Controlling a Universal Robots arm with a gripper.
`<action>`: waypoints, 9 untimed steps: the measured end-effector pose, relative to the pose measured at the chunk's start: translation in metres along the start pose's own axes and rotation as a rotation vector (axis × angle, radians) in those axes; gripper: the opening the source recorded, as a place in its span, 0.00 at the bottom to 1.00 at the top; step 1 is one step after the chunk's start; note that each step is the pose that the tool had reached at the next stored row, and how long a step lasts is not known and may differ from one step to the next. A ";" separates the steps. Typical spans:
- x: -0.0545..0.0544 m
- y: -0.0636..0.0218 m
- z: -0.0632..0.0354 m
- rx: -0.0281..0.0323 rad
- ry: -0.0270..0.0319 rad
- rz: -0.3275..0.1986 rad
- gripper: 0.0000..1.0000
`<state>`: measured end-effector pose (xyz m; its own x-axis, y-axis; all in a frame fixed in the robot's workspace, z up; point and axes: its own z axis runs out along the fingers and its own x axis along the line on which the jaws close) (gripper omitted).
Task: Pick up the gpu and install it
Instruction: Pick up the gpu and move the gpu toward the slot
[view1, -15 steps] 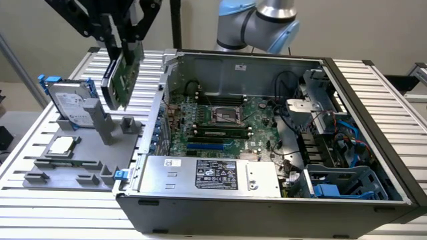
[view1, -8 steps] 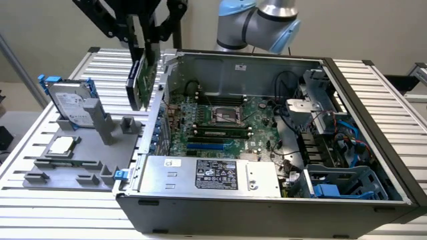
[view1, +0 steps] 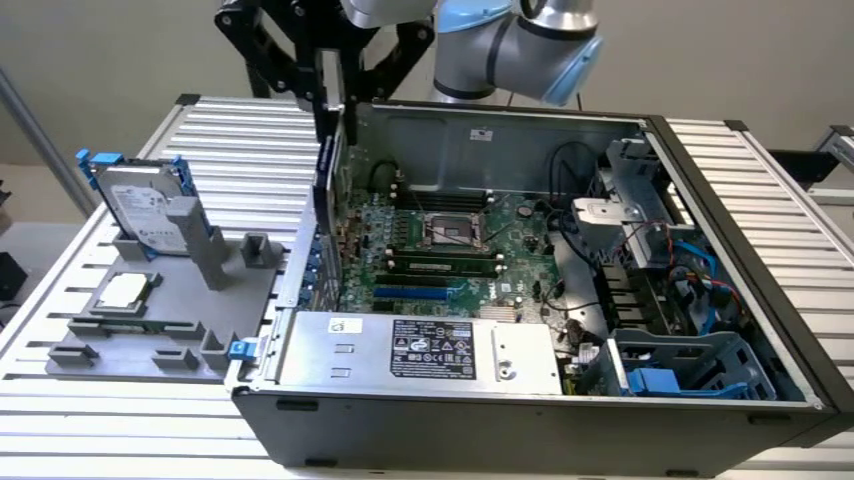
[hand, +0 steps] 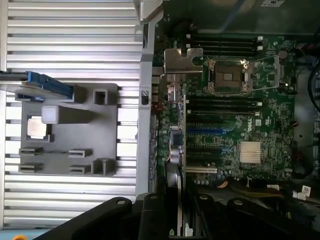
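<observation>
My gripper (view1: 322, 88) hangs over the open computer case (view1: 534, 410), by its wall on the exterior view's left, shut on the gpu (view1: 324, 160). The gpu is a thin dark card held upright and edge-on, its lower edge high above the motherboard (view1: 461, 255). In the wrist view the gpu (hand: 180, 150) runs as a narrow strip away from my gripper (hand: 175, 220). Its silver end bracket (hand: 183, 59) is at the far end, beside the CPU socket (hand: 229, 77). The blue expansion slot (hand: 205, 131) lies just beside the card's line.
A grey fixture block (view1: 160, 330) sits on the slatted table outside the case, on the exterior view's left. It carries a silver hard drive with blue rails (view1: 140, 205) and a small square CPU chip (view1: 123, 292). The power supply (view1: 427, 350) and drive cages (view1: 681, 365) fill the case's near side.
</observation>
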<state>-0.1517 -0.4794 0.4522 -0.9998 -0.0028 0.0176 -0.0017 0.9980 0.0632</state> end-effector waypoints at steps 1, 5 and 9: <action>-0.005 0.0001 0.0017 0.0006 -0.0001 0.000 0.00; -0.027 0.0034 0.0105 0.0020 0.0000 0.000 0.00; -0.046 0.0085 0.0178 0.0020 0.0000 0.000 0.00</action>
<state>-0.1065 -0.4696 0.4342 -0.9998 -0.0028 0.0176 -0.0017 0.9981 0.0613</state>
